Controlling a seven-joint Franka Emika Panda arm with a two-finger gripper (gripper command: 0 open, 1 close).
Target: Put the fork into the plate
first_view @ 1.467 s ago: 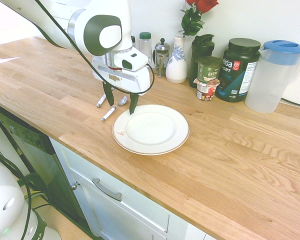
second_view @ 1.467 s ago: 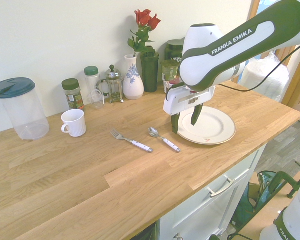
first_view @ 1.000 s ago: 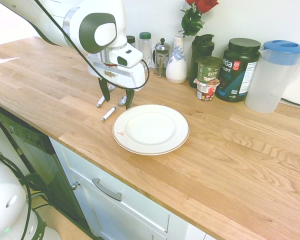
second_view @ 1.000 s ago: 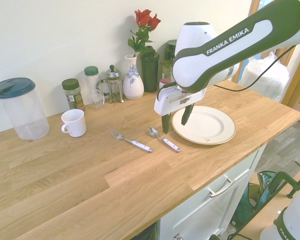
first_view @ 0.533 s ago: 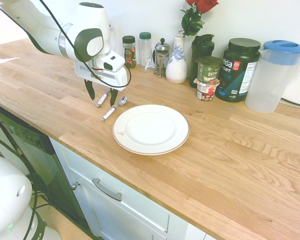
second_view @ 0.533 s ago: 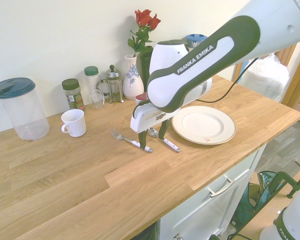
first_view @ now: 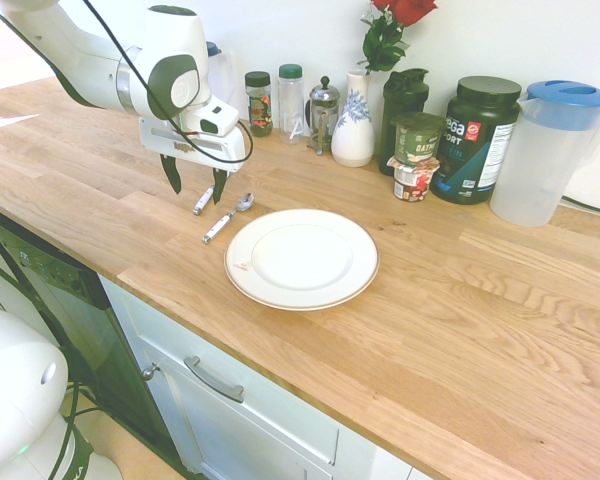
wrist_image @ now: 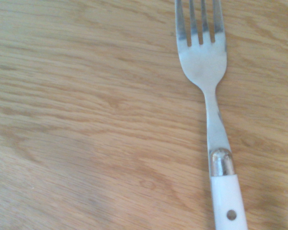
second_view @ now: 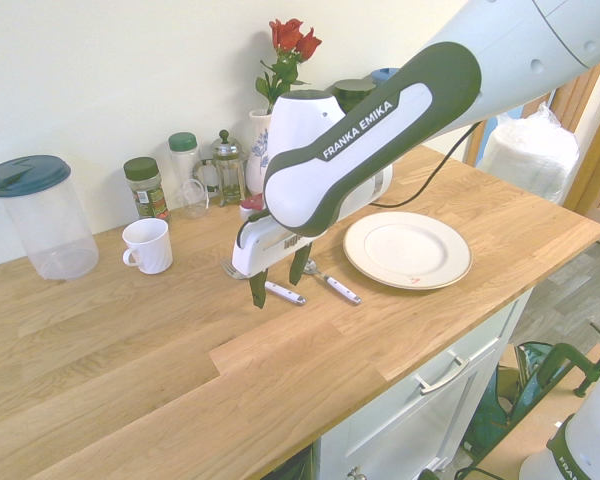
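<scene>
Fork point(wrist_image: 210, 105) lies lengthwise, handle end angled toward the counter's front edge point(first_view: 270, 358), fingers point(second_view: 258, 289) spread above.

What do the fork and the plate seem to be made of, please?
Fork: shiny, stainless-looking metal for head and neck, by its silvery glints; smooth white handle with a round metal rivet, probably plastic.
Plate: glazed ceramic, most likely, judging by its smooth cream-white surface and thin darker edge line; melamine is possible.

A kitchen is showing here: a wooden surface point(first_view: 460, 330) is running above a cabinet drawer point(first_view: 250, 385). Beside the vase point(first_view: 353, 135), a coffee press point(first_view: 322, 112) is standing.
</scene>
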